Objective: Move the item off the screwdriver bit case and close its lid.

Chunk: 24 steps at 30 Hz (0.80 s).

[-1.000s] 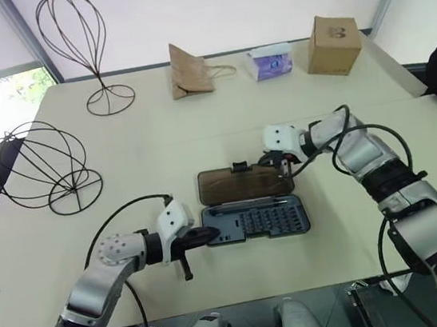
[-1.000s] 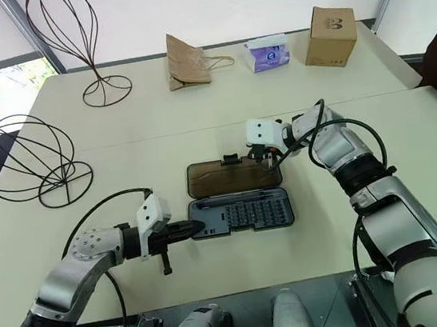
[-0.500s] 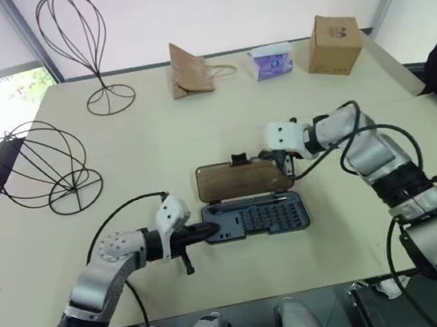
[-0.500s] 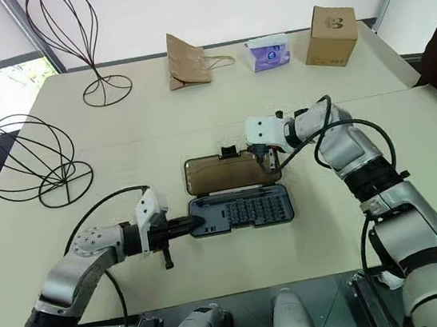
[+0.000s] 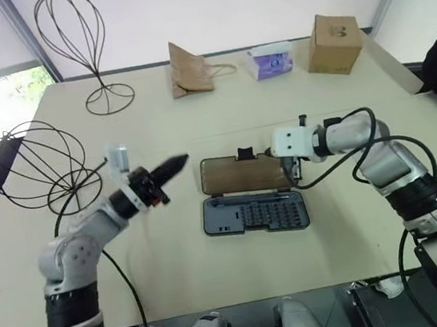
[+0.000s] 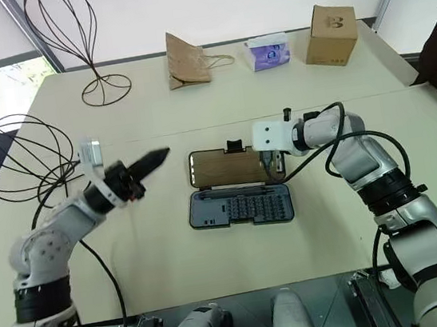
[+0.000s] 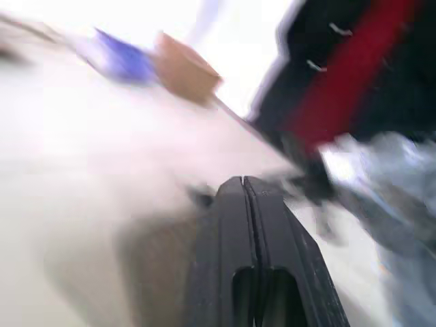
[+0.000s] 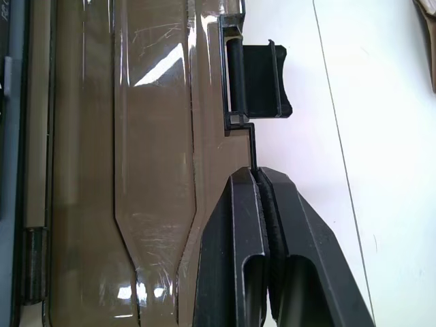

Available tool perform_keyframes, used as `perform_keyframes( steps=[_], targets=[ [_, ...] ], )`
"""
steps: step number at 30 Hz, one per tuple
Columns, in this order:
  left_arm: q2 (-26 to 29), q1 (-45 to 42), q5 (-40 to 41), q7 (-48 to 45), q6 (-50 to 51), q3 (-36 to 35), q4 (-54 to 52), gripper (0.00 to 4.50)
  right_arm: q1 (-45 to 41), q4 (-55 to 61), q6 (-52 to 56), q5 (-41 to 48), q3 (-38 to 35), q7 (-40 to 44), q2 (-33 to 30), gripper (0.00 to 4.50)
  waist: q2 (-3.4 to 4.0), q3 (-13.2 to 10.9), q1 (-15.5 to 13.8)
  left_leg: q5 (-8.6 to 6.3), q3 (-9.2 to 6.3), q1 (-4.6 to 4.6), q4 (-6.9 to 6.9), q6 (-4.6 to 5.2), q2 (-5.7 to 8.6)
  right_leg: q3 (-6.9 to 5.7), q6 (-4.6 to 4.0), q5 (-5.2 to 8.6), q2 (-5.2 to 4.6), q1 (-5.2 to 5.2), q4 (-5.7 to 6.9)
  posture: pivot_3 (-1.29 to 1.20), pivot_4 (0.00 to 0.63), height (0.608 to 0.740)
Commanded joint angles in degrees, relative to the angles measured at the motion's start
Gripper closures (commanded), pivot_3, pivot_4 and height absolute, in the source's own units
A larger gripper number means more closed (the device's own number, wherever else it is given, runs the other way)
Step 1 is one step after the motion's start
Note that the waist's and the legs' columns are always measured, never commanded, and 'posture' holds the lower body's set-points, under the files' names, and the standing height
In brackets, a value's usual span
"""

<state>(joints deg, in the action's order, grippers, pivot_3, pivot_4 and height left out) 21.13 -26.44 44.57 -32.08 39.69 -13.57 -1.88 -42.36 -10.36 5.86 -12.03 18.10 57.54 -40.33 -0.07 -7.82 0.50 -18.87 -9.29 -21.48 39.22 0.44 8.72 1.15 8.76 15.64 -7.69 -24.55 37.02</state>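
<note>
Two tools frame the open screwdriver bit case (image 6: 240, 206) near the middle of the pale counter (image 6: 196, 118). Its grey tray of bits lies flat, and the smoky-brown lid (image 6: 231, 167) is folded back on the far side of the tray, tilted slightly up, its small black latch tab (image 8: 259, 80) standing at the lid's outer edge.

At the lid's right corner, the right tool (image 8: 259, 178) has its fingers pressed together, the tips at the lid's free edge just beside the latch tab. Whether they actually nip the thin rim or only touch it cannot be told. Left of the case and well above the counter, the left tool (image 6: 153, 156) points toward the lid with its fingers pressed together and nothing between them.

Well left of the case, near the counter's edge, stands the wire sphere frame (image 6: 29, 160), clear of the tray.

By the look of it, the lid is light, stiff, slick plastic that swings freely on its hinge. It would best be taken or pushed along the free long edge near the latch, since a pinch on the smooth panel could slip. The tab likely needs a firm press to snap shut.
</note>
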Motion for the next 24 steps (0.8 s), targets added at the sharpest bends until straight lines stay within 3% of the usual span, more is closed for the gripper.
perform_keyframes(
  steps=[1, 7, 14, 24],
  targets=[
    [0.50, -2.74, -12.41, 0.14, -9.73, 6.36, 9.95, 4.50, -0.96, 1.23, -0.71, 0.12, -1.29, -0.73, 0.31, 4.47, 0.00, 0.00, 0.13, 0.00, 0.02, 0.00, -0.01, 0.00, 0.01, 0.01, 0.00, 0.00, -0.01, 0.00, 0.00, 0.00, 0.150, 0.740],
    [-0.16, -5.04, -20.30, -10.66, -18.03, 14.48, 22.41, 4.50, -1.26, 2.29, 0.20, -0.03, -1.38, -0.78, 0.94, 4.47, 0.00, -0.01, 0.30, -0.01, 0.02, -0.04, -0.12, 0.01, 0.02, -0.01, 0.00, 0.00, -0.02, -0.11, 0.01, 0.00, 0.150, 0.740],
    [-1.42, -7.34, -20.71, -19.34, -21.36, 14.28, 29.27, 4.50, -1.26, 3.68, 0.81, 0.07, -1.52, -0.75, 0.95, 4.47, 0.00, -0.01, 0.33, -0.01, 0.01, -0.06, -0.09, 0.01, 0.01, -0.02, 0.01, 0.00, -0.02, -0.13, 0.03, 0.00, 0.150, 0.740],
    [-3.87, -13.70, -25.40, -23.08, -27.74, 14.76, 41.89, 4.50, -0.79, 6.22, 2.77, 0.56, -1.72, -0.41, 0.87, 4.47, -0.01, -0.01, 0.22, -0.01, 0.00, -0.08, -0.05, 0.01, 0.03, -0.04, 0.01, -0.01, -0.03, -0.13, 0.04, 0.00, 0.150, 0.740]
  ],
)
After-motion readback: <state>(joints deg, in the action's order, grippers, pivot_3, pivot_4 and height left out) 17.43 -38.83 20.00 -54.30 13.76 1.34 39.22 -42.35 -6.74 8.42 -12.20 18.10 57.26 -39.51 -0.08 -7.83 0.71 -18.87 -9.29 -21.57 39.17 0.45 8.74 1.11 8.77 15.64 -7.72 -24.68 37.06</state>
